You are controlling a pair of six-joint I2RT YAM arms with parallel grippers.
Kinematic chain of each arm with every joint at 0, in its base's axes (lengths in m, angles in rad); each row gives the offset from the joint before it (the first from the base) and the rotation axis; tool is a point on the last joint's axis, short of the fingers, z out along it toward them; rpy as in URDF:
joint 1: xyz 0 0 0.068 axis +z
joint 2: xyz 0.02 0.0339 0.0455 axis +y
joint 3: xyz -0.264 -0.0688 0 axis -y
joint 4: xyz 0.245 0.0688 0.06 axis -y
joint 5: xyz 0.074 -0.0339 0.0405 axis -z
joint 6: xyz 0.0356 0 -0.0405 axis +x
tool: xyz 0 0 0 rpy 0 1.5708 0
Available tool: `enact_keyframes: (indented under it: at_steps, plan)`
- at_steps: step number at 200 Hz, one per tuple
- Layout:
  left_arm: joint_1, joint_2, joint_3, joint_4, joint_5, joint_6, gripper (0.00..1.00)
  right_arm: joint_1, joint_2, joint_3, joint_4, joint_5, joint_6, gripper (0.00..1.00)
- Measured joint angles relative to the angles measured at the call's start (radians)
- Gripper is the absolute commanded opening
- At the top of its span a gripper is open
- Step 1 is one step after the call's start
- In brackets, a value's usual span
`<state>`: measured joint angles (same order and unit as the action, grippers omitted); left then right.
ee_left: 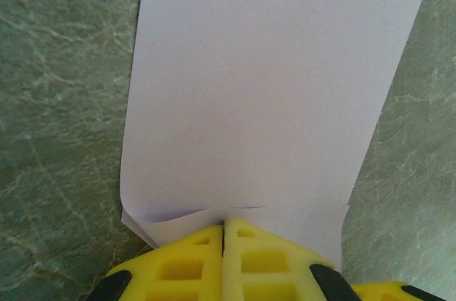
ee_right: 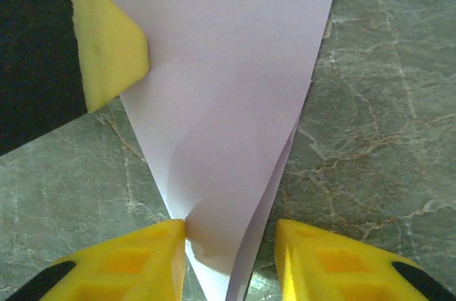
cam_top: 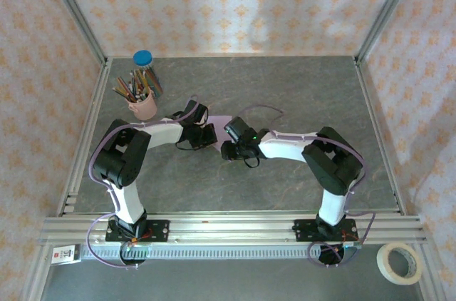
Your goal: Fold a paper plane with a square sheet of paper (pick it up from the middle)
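The lilac sheet of paper [cam_top: 222,122] lies folded on the grey table between my two grippers. In the left wrist view it is a long band [ee_left: 271,87] in two layers, running away from me. My left gripper [ee_left: 224,224] is shut, its yellow tips [ee_left: 249,240] set on the paper's near edge; whether paper is pinched between them I cannot tell. In the right wrist view the paper [ee_right: 228,101] narrows to a point between the open fingers of my right gripper [ee_right: 229,226]. Its left finger [ee_right: 160,244] touches the paper and its right finger stands apart. The left gripper's tip [ee_right: 114,44] rests on the left edge.
A pink cup of coloured pencils [cam_top: 144,105] stands at the back left with a blue-lidded jar [cam_top: 143,58] behind it. A roll of tape [cam_top: 399,262] lies beyond the front rail at the right. Metal frame rails [cam_top: 85,144] border the table.
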<state>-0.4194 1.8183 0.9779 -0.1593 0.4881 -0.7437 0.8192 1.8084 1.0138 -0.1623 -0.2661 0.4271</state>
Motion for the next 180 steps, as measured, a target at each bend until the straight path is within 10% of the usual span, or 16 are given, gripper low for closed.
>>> enact_keyframes:
  at_steps: [137,180]
  plan:
    - [0.0,0.011,0.003,0.015,0.005,0.004,0.06,-0.007,-0.088,-0.024,-0.025,0.067,0.026,0.42]
    - [0.0,0.011,0.003,0.015,0.005,0.004,0.06,-0.011,-0.154,-0.031,0.026,0.018,0.005,0.25]
